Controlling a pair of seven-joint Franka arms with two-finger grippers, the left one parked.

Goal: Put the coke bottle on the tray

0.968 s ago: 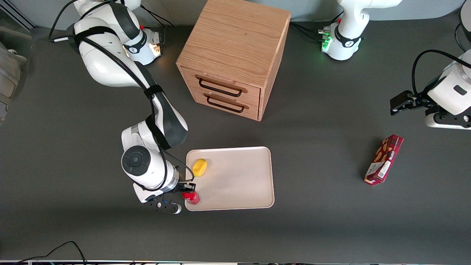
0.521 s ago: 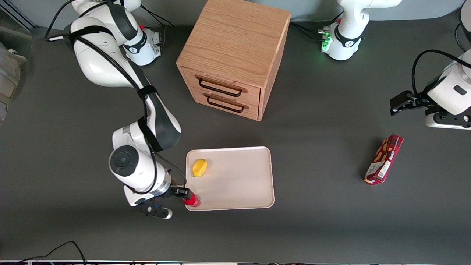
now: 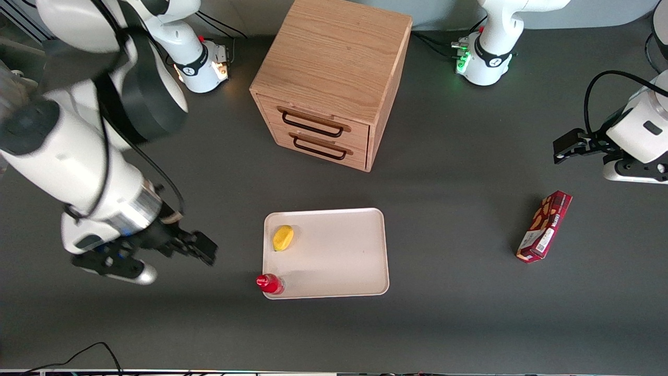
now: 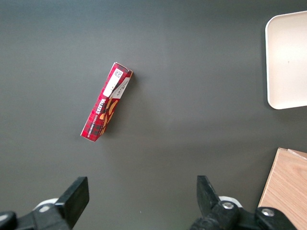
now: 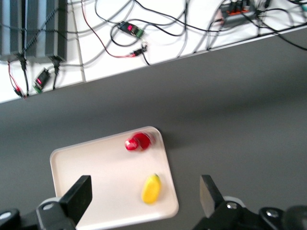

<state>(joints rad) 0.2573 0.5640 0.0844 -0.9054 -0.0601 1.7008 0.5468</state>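
While the gripper (image 3: 201, 249) hangs above bare tabletop toward the working arm's end of the table, well apart from everything, its jaws stand apart with nothing between them; the right wrist view shows the two dark fingers (image 5: 79, 194) spread wide.

The bottle (image 3: 270, 283) stands upright in a corner of the tray (image 3: 339, 256), the corner nearest the front camera on the working arm's side, close against the rim. Seen from above, it is a small, partly see-through red thing with a round red cap; its body is mostly hidden under the cap, and no lettering can be read on it. From the wrist camera the bottle (image 5: 138, 142) is a blurred red shape in the tray's (image 5: 96, 187) corner.

The tray is a flat cream-white rectangle with rounded corners and a low raised rim. A small yellow object (image 3: 283, 237) also lies on it, farther from the front camera than the bottle and apart from it.

A wooden cabinet (image 3: 334, 78) with two drawers and dark handles stands farther from the front camera than the tray. Toward the parked arm's end of the table lies a dark red box (image 3: 544, 226) with a white label; its printing is too small to read with any confidence.
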